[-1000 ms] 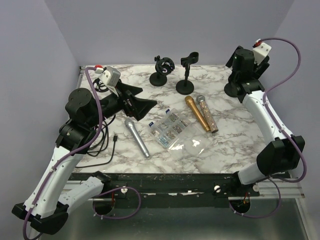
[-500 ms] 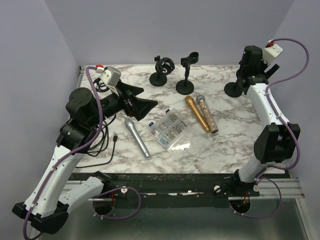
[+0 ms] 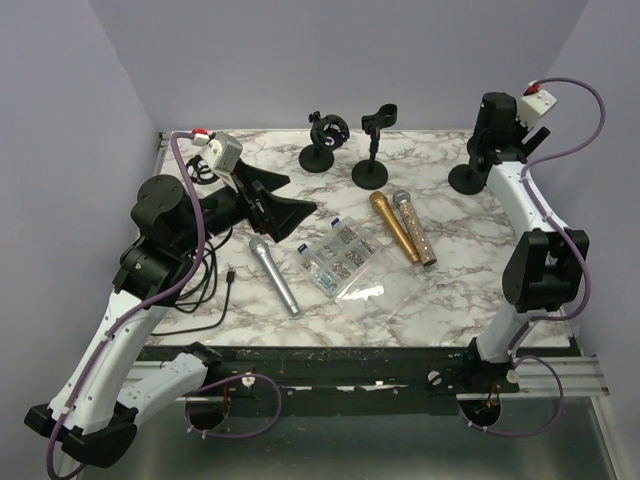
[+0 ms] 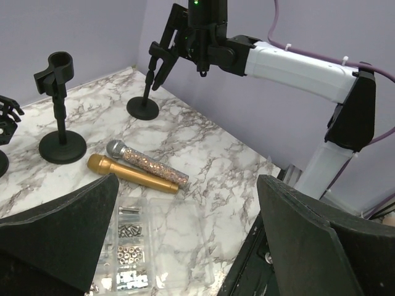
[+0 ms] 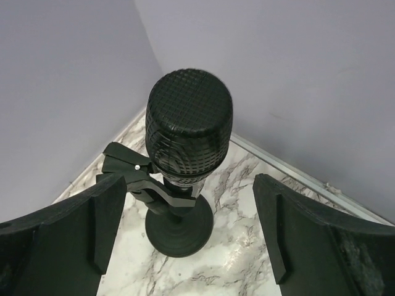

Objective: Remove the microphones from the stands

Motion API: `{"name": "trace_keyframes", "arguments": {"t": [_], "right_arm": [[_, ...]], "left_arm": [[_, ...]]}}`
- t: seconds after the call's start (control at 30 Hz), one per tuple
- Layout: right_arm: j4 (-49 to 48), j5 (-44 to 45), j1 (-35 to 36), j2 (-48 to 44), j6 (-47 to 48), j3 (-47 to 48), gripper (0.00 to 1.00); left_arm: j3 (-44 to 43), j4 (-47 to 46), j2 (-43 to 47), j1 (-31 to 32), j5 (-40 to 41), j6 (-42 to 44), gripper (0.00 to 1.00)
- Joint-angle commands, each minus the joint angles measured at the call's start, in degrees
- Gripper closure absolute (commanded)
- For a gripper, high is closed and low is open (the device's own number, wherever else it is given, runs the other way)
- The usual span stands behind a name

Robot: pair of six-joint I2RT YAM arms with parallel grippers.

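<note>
A black microphone (image 5: 188,123) stands upright in the clip of a black stand (image 5: 179,231) in the far right corner of the table. My right gripper (image 5: 191,185) is open and hangs above it, one finger on each side of the head, not touching. In the top view the right gripper (image 3: 490,150) covers the microphone, and only the stand's base (image 3: 466,180) shows. The left wrist view shows the right gripper (image 4: 163,55) over the stand (image 4: 143,108). My left gripper (image 3: 288,200) is open and empty, above the left side of the table.
Two empty stands (image 3: 372,150) (image 3: 323,142) are at the back. A silver microphone (image 3: 273,275), a gold one (image 3: 394,226) and a glittery one (image 3: 414,228) lie on the marble. A clear box of screws (image 3: 338,253) lies mid-table. Cables (image 3: 205,285) lie at left.
My right arm has swung its wrist down and back over the right stand, and its elbow has drawn in. The left arm has not moved.
</note>
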State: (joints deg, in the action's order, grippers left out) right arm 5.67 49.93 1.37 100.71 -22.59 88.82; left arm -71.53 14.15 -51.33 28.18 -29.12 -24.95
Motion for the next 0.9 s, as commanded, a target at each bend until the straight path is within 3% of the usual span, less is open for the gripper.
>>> {"name": "trace_keyframes", "arguments": {"t": [0.0, 0.17, 0.5, 0.67, 0.87], "right_arm": [[-4.0, 2.9, -0.5, 3.2, 0.6, 0.7, 0.11], [-5.1, 2.6, -0.4, 6.0, 3.3, 1.7, 0.28], [-10.2, 3.1, -0.4, 6.3, 5.6, -1.0, 0.46], [-11.8, 0.7, -0.5, 3.9, 7.4, -4.2, 0.65], [-11.8, -3.5, -0.4, 0.2, 8.9, -7.1, 0.88]], "left_arm": [[0.7, -1.6, 0.1, -0.2, -1.8, -0.3, 0.01], [0.8, -1.5, -0.1, -0.2, -1.6, 0.2, 0.01], [0.3, -0.7, -1.1, 0.0, -2.4, 0.9, 0.02], [0.3, 0.9, -2.5, 1.6, 1.1, 3.1, 0.01], [0.1, 0.7, -5.4, 2.7, -0.3, 2.5, 0.02]]}}
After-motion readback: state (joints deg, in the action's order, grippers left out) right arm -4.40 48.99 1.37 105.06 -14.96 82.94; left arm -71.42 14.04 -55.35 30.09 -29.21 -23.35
